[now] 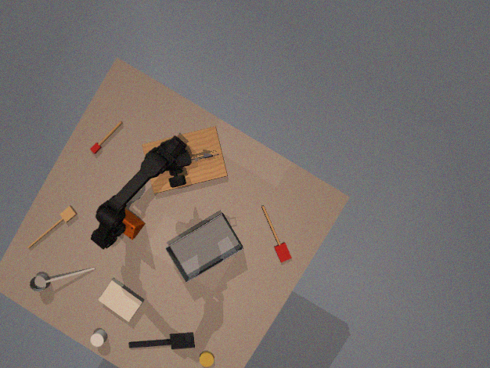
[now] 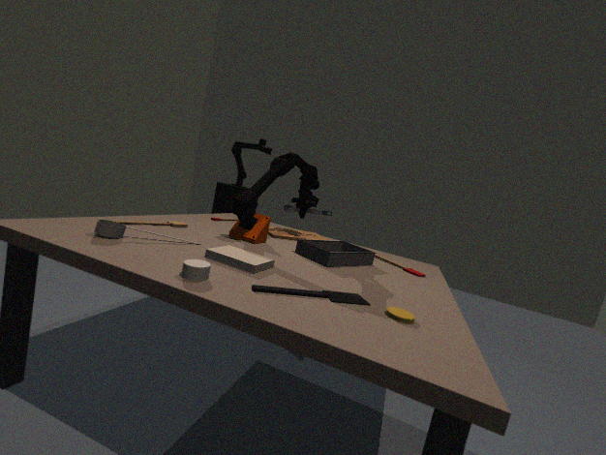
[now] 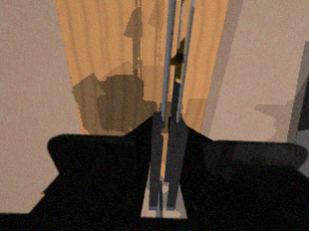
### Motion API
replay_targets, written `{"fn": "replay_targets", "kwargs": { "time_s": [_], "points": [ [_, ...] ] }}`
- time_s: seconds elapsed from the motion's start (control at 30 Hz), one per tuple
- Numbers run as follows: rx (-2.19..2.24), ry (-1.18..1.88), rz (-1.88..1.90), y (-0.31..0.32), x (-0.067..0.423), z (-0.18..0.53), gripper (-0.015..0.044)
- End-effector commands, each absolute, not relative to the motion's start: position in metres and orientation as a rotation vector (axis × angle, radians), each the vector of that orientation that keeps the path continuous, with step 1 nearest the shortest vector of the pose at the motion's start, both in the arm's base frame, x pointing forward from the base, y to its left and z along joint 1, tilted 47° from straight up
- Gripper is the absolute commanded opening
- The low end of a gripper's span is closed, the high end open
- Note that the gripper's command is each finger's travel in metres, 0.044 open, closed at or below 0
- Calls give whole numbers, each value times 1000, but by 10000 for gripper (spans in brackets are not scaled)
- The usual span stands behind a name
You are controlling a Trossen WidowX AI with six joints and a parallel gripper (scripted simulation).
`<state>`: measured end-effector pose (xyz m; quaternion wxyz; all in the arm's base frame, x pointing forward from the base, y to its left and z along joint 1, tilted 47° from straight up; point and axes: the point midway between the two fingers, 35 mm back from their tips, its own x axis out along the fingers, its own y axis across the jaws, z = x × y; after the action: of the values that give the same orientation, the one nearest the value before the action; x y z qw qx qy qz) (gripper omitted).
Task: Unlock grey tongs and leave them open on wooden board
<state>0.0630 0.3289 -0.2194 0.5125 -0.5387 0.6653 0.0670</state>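
The grey tongs (image 1: 204, 154) (image 2: 320, 212) (image 3: 170, 68) are held roughly level above the wooden board (image 1: 209, 174) (image 2: 293, 233) (image 3: 100, 43), with their hinge end pointing away from the arm. Their two arms lie close together, almost parallel. My gripper (image 1: 185, 159) (image 2: 303, 206) (image 3: 161, 120) is shut on the tongs around their middle. The grey roasting tin (image 1: 203, 245) (image 2: 335, 252) stands in front of the board with nothing across it.
A small red spatula (image 1: 95, 147), a large red spatula (image 1: 282, 251), a wooden spatula (image 1: 67, 214), a ladle (image 1: 39, 281), a white block (image 1: 120, 299), a white cylinder (image 1: 98, 339), a black spatula (image 1: 181, 340) and a yellow disc (image 1: 206, 358) lie around the table.
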Motion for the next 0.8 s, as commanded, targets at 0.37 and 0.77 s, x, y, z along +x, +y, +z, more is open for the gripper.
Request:
{"fn": "replay_targets", "kwargs": {
  "time_s": [0.37,0.77],
  "points": [
    [-1287,1607,157,324,63,-227,-150],
    [-1283,1605,163,310,64,-242,-150]
  ]
}}
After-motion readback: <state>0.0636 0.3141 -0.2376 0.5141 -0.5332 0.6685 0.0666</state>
